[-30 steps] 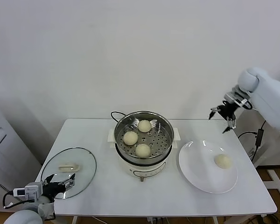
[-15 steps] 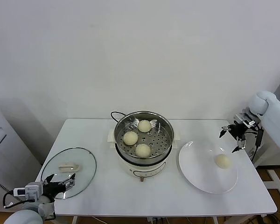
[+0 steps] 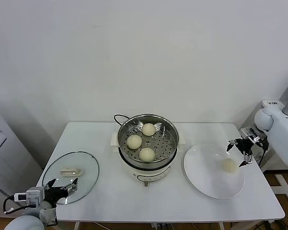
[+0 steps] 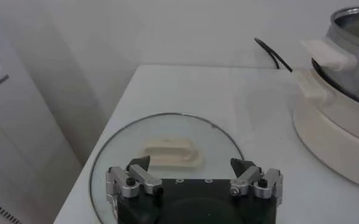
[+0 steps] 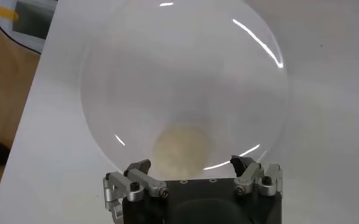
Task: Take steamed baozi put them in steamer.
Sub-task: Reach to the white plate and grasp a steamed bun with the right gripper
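Observation:
Three cream-white baozi [image 3: 147,154] lie on the perforated tray of the steel steamer [image 3: 169,129] at the table's middle. One more baozi [image 3: 229,165] [image 5: 180,148] rests on the white plate [image 3: 206,179] [image 5: 185,73] to the right. My right gripper [image 3: 237,153] [image 5: 190,165] hangs open just above and to the right of that bun, not touching it. My left gripper [image 3: 61,186] [image 4: 191,165] stands open at the table's front left corner, over the near edge of the glass lid [image 3: 81,160] [image 4: 167,128], empty.
The steamer's black cord [image 3: 117,118] [image 4: 277,53] curls behind its cream base [image 4: 331,134]. The lid's cream handle [image 3: 70,171] [image 4: 172,153] lies beyond the left gripper. Bare table [image 3: 182,201] shows in front of the steamer. The table's right edge is close to the plate.
My right arm has come down and forward from high at the back right, and its gripper now hovers by the bun on the plate. The left arm has not moved.

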Available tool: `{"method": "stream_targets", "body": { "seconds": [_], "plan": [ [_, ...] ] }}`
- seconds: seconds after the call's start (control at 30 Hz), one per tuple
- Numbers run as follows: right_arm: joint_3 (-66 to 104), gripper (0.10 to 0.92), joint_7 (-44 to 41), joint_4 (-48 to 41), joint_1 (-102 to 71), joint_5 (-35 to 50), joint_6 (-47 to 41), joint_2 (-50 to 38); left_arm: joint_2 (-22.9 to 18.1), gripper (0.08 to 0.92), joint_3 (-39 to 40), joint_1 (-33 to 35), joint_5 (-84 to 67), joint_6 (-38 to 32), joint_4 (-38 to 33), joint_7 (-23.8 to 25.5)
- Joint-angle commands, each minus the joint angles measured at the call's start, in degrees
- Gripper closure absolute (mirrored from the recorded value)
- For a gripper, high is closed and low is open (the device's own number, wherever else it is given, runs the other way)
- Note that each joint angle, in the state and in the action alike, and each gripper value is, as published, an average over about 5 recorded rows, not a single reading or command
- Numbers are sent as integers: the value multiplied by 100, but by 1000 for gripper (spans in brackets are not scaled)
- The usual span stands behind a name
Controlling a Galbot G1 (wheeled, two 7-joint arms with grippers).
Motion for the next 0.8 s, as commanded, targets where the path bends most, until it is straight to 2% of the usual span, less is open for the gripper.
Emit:
{"method": "stream_targets", "body": {
  "seconds": [0.03, 0.47, 0.8],
  "plan": [
    [348, 203, 180, -59, -373, -416, -14, 127, -5, 177, 2, 12, 2, 2, -20, -4],
    [700, 210, 371, -251, -532, -982, 4, 386, -18, 177, -3, 45, 3, 5, -67, -13],
    [755, 350, 184, -255, -544, -1180, 3, 439, -32, 177, -9, 56, 11, 8, -90, -20]
  ]
}}
